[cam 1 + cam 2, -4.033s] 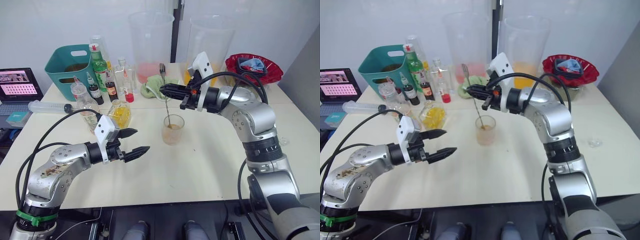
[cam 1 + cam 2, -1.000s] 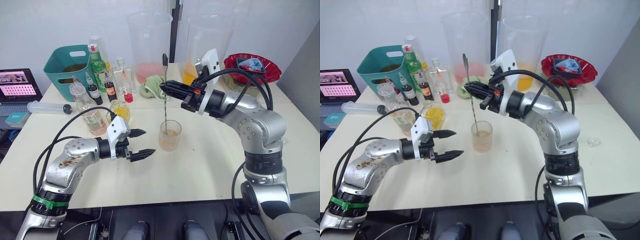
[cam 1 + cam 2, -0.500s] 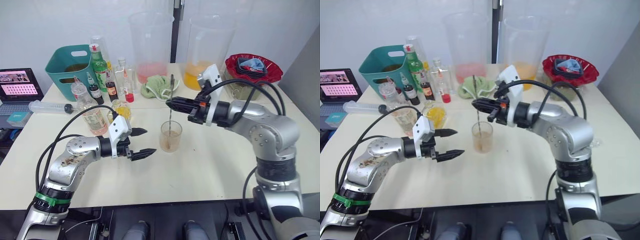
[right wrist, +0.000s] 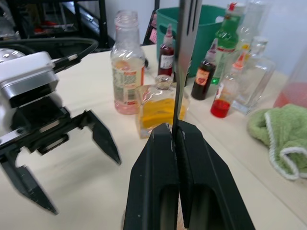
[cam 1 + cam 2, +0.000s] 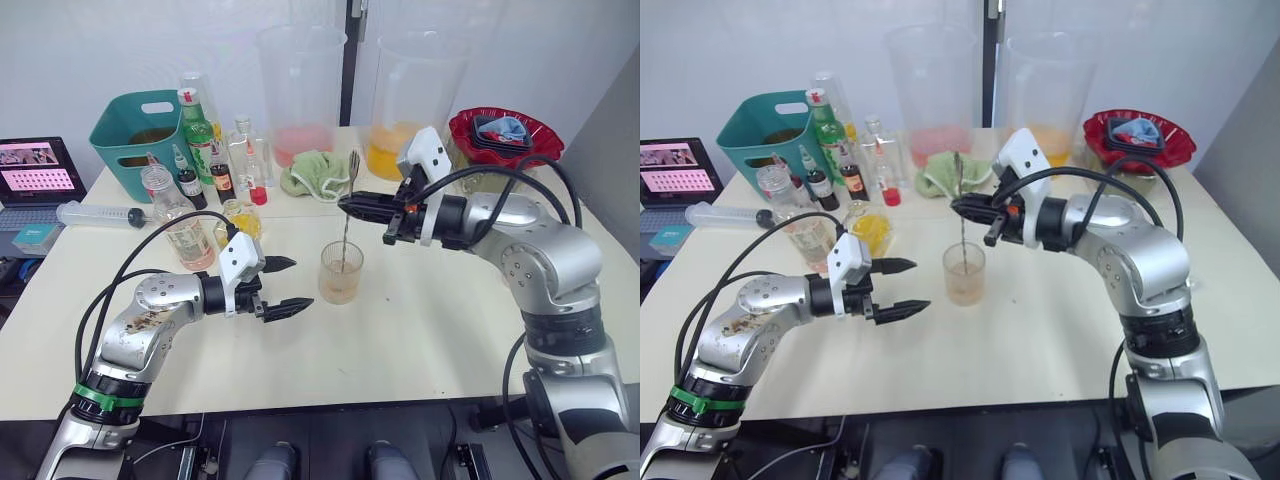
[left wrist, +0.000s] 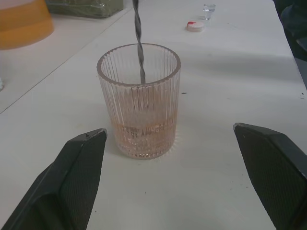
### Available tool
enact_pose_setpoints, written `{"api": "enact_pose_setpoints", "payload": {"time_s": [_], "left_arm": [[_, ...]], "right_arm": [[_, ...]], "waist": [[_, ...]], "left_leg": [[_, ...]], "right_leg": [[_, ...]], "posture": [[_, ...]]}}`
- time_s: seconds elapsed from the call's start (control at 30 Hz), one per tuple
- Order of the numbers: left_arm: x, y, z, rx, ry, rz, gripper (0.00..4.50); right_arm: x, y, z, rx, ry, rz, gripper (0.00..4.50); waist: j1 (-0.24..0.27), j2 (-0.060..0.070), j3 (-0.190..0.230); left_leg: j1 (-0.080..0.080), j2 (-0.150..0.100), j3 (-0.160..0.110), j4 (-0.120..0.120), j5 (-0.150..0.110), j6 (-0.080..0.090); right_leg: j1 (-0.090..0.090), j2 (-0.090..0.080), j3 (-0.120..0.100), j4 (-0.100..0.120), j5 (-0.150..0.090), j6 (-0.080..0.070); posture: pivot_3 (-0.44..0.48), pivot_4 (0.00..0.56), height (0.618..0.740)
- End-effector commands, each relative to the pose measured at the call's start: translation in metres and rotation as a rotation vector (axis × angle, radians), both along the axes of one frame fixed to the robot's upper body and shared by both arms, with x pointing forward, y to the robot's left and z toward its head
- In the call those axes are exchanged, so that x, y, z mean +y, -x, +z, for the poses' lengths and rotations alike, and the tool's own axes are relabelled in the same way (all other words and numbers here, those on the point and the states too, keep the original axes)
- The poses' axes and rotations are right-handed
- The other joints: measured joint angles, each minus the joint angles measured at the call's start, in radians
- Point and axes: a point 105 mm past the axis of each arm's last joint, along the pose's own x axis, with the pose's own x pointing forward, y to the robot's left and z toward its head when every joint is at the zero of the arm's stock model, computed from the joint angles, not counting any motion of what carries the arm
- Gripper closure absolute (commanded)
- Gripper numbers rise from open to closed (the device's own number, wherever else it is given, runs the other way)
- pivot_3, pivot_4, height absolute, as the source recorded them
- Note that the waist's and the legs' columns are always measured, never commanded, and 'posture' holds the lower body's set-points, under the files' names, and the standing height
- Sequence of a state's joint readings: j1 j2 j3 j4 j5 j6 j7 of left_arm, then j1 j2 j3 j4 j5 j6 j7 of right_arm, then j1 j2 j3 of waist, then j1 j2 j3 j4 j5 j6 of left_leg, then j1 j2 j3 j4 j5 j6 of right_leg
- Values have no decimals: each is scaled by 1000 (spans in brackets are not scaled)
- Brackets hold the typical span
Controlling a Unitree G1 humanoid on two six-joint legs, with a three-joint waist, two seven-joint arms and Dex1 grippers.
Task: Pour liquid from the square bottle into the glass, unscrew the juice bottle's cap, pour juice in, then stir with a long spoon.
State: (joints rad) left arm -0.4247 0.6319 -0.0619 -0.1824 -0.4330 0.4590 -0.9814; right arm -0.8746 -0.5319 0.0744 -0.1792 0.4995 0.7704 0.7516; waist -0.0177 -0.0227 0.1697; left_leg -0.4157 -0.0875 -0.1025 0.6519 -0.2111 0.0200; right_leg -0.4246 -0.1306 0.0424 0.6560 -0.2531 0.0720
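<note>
Right gripper, pinching the long spoon, is dropping lower into the glass, probably stirring; left gripper is waiting spread.

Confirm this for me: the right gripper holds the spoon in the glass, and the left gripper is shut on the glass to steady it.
Not quite. The right gripper does hold the spoon in the glass, but the left gripper is open and apart from the glass, not shut on it. The left wrist view shows its fingers spread wide either side, touching nothing.
</note>
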Motion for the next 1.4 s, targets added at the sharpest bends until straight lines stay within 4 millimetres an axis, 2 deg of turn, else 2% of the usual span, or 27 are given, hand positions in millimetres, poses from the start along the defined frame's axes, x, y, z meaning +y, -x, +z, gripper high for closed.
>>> {"api": "enact_pose_setpoints", "payload": {"time_s": [0.03, 0.17, 0.27, 0.6, 0.77, 0.87, 1.07, 1.2, 1.4], "left_arm": [[0, 3, 11, -47, 1, -5, 20], [-1, 2, 13, -49, 0, -4, 20], [-2, 2, 13, -49, 0, -4, 20], [-5, 0, 12, -48, 1, -12, 20], [-6, 0, 11, -49, 0, -16, 20], [-6, 0, 12, -51, -1, -16, 20], [-4, -1, 11, -52, -5, -12, 20], [-4, -1, 11, -52, -4, -11, 20], [-4, 0, 10, -54, -2, -12, 20]], "right_arm": [[2, -5, 19, -107, -54, -35, 4500], [17, -2, 13, -61, -108, 18, 4500], [21, 3, 11, -45, -109, 45, 4500], [3, 21, 11, 25, -1, 103, 4500], [-12, 11, 9, -12, 71, 35, 4500], [-14, 9, 9, -25, 81, 24, 4500], [-12, 3, 14, -43, 34, 13, 4500], [-6, -4, 25, -97, -65, -9, 4500], [6, 2, 29, -87, -113, 49, 4500]], "waist": [[0, 0, 0], [-1, 0, 0], [-1, 0, 0], [1, 0, 0], [2, 0, 0], [2, 0, 0], [2, 0, 0], [0, 0, 0], [1, 0, 0]], "left_leg": [[0, 0, 0, 0, 0, 0], [0, 0, 0, 0, 0, 0], [0, 0, 0, 0, 0, 0], [0, 0, 0, 0, 0, 0], [0, 0, 0, 0, 0, 0], [0, 0, 0, 1, 0, 0], [0, 0, 0, 1, 0, 0], [0, 0, 0, 0, 0, 0], [0, 0, 0, 1, 0, 0]], "right_leg": [[0, 0, 0, 0, 0, 0], [0, 0, 0, 0, 0, 0], [0, 0, 0, 1, 0, 0], [0, 0, 0, 0, 0, 0], [0, 0, 0, 0, 0, 0], [0, 0, 0, 0, 0, 0], [0, 0, 0, 0, 0, 0], [0, 0, 0, 0, 0, 0], [0, 0, 0, 0, 0, 0]], "posture": [[0, 150, 740], [0, 150, 740], [0, 150, 740], [0, 150, 740], [0, 150, 740], [0, 150, 740], [0, 150, 740], [0, 150, 740], [0, 150, 740]]}}
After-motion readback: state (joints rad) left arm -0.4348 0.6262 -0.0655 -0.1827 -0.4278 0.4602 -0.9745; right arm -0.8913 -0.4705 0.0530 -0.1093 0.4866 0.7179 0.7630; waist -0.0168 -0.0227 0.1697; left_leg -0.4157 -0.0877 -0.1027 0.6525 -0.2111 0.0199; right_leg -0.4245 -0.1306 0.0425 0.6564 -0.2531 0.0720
